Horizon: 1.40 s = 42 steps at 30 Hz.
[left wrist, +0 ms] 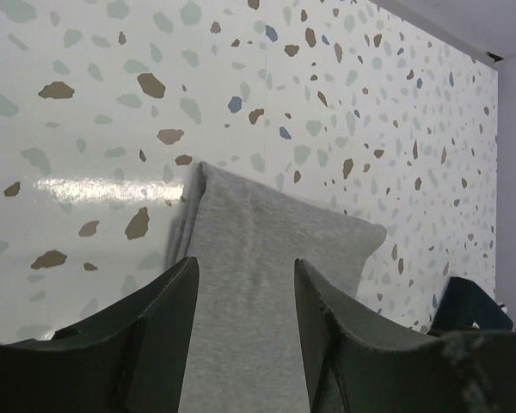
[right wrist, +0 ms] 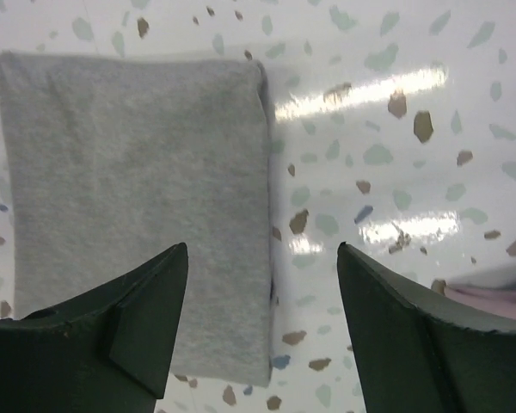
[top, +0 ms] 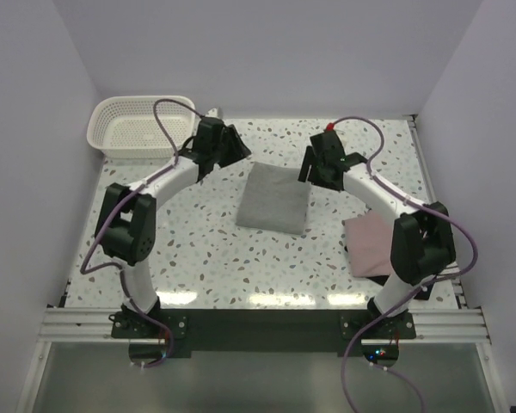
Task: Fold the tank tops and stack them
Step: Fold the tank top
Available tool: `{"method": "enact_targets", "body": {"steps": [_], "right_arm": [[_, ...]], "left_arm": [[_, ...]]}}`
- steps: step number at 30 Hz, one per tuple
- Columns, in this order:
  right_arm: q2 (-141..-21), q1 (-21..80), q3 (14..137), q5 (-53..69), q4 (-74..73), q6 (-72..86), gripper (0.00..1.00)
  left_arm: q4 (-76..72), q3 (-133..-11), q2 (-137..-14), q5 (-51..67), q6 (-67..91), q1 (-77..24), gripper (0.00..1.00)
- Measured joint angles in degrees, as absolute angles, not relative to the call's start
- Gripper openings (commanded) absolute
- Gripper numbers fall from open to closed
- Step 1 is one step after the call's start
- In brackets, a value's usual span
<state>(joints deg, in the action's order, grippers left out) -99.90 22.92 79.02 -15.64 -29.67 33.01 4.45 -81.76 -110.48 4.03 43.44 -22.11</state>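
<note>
A grey tank top [top: 275, 198] lies folded into a flat rectangle in the middle of the table. My left gripper [top: 237, 148] hovers open over its far left corner, and the grey cloth [left wrist: 258, 284] shows between the spread fingers. My right gripper [top: 311, 165] stands open at its far right edge, with the grey fold [right wrist: 138, 189] below and left of the jaws. Neither gripper holds anything. A dusty pink tank top [top: 371, 243] lies at the right, partly hidden under my right arm; its pink edge [right wrist: 499, 301] peeks in the right wrist view.
A white lattice basket [top: 140, 126] stands at the table's far left corner. The speckled table [top: 206, 241] runs to white walls on the left, right and far sides. Both arms arch inward over the table.
</note>
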Motion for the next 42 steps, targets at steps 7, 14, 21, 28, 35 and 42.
{"method": "enact_targets", "body": {"steps": [7, 14, 21, 28, 35, 42], "right_arm": [[-94.94, 28.69, 69.08, -15.49, -29.65, 35.05, 0.60], [-99.77, 30.15, 69.67, -15.64, -29.50, 37.12, 0.59], [-106.78, 29.32, 73.23, -18.26, -29.50, 37.12, 0.59], [-116.18, 28.08, 82.56, -20.43, -30.00, 35.70, 0.59], [-122.50, 27.70, 91.50, -17.82, -29.43, 32.29, 0.60], [-125.29, 27.68, 98.61, -12.38, -29.08, 27.94, 0.80]], "left_arm": [[6.61, -69.56, -97.60, 1.23, 42.85, -26.79, 0.50], [8.29, -68.71, -99.68, -0.08, 38.63, -34.57, 0.37], [9.69, -67.11, -104.64, -2.63, 36.82, -37.30, 0.27], [10.48, -64.34, -106.61, -6.52, 37.69, -41.65, 0.23], [6.02, -60.10, -104.95, -9.87, 45.71, -48.49, 0.26], [3.73, -59.27, -104.31, -7.73, 52.38, -56.38, 0.43]]}}
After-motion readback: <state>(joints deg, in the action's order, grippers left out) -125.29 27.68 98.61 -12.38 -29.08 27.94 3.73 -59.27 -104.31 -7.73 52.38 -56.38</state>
